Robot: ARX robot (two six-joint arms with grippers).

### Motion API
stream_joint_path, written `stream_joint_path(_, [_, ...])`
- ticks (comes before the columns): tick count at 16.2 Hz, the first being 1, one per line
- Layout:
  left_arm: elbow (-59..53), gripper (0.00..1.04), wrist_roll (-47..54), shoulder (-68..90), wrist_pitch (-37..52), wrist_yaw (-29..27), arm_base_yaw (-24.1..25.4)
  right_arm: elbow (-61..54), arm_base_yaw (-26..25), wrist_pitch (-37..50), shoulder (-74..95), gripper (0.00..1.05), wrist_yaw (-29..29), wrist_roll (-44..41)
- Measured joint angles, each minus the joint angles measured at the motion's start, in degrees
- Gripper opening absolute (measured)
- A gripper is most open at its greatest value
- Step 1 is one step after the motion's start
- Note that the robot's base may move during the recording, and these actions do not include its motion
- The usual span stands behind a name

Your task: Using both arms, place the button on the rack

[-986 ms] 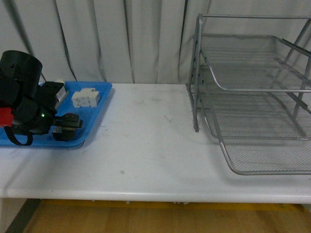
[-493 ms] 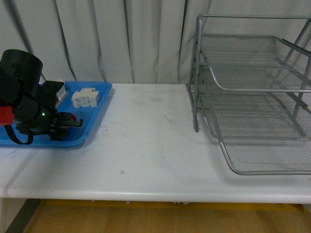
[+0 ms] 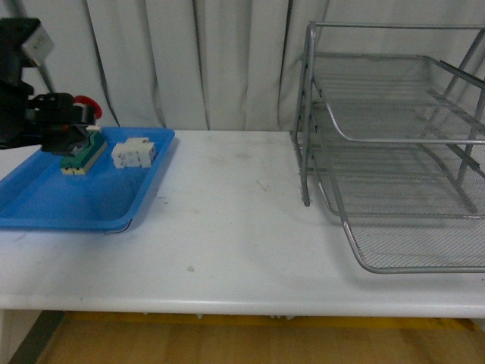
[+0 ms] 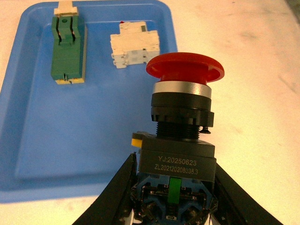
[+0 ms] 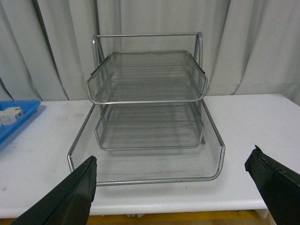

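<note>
Left gripper (image 4: 173,202) holds button (image 4: 184,123) above tray (image 4: 89,140) (white block (image 4: 135,45) nearby).

The black, bulky left arm (image 3: 17,91) is held high, its wrist turned so the left hand (image 3: 74,115) points sideways toward the robot's right. The hand's two black fingers (image 4: 115,192) press against opposite sides of the button (image 4: 183,70). They clamp its black body, and the red cap juts out beyond the fingertips. The right hand (image 5: 173,159), seen only from its own wrist camera, is level and spread wide, its two black fingers far apart with an empty gap between them.
</note>
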Motion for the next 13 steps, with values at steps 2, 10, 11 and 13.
stream_joint_path(2, [-10.88, 0.37, 0.02, -13.11, -0.59, 1.60, -0.37, 0.00, 0.00, 0.00, 0.00, 0.98, 0.00, 0.00])
stream_joint_path(10, [-29.53, 0.37, -0.94, -36.57, -0.66, 7.98, 8.55, 0.00, 0.00, 0.00, 0.00, 0.98, 0.00, 0.00])
stream_joint_path(11, [-29.53, 0.37, -0.94, -36.52, -0.15, 8.28, 8.79, 0.00, 0.00, 0.00, 0.00, 0.98, 0.00, 0.00])
stream_joint_path(13, [-29.51, 0.37, -0.94, -35.50, 0.22, 8.59, 9.07, 0.00, 0.00, 0.00, 0.00, 0.98, 0.00, 0.00])
